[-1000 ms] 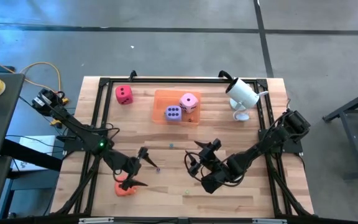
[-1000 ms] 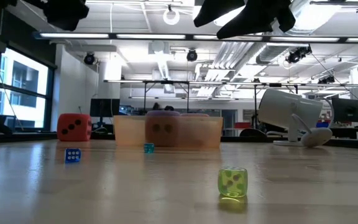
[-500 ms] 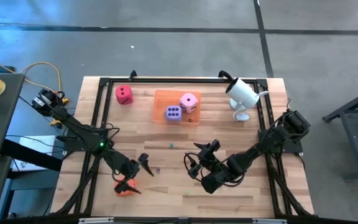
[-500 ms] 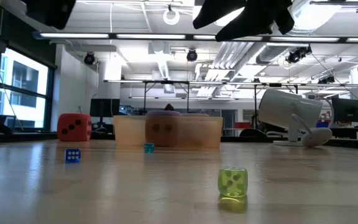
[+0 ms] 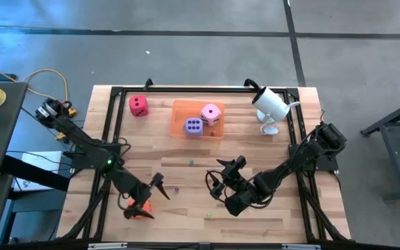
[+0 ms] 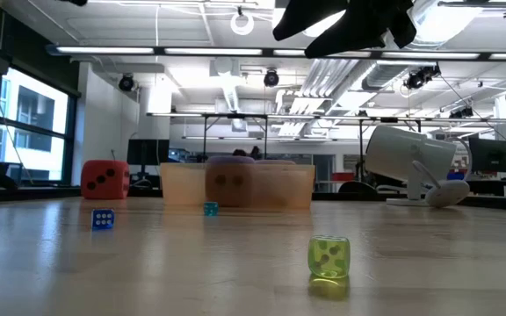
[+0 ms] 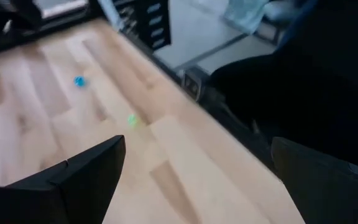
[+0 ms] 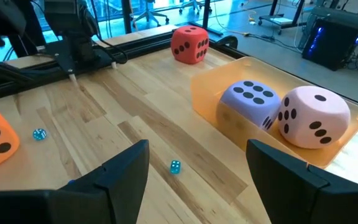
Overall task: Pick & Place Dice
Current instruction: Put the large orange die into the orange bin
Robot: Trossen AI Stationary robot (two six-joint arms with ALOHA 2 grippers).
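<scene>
The orange die (image 5: 138, 211) lies on the wood near the table's near-left corner, partly under my left gripper (image 5: 149, 199). That gripper is open above it; its wrist view (image 7: 197, 149) shows the table with two tiny dice ahead of the fingers. The red die (image 5: 138, 105) stands at the far left. The purple die (image 5: 193, 126) and the pink die (image 5: 211, 113) sit in the orange tray (image 5: 179, 111). My right gripper (image 5: 224, 169) hangs open over the middle of the table, facing the tray (image 8: 210, 93), the purple die (image 8: 248, 102) and the pink die (image 8: 314, 118).
Tiny dice lie on the wood: a blue one (image 6: 102, 219), a teal one (image 6: 210, 208) and a green one (image 6: 328, 257). A white camera-like device (image 5: 270, 105) stands at the far right. A black frame rail (image 5: 111, 111) runs along the table's edges.
My left gripper has moved toward the table's near-left corner, over the orange die, and has left the top of the low view. Its fingers stay open. The right arm has kept still.
</scene>
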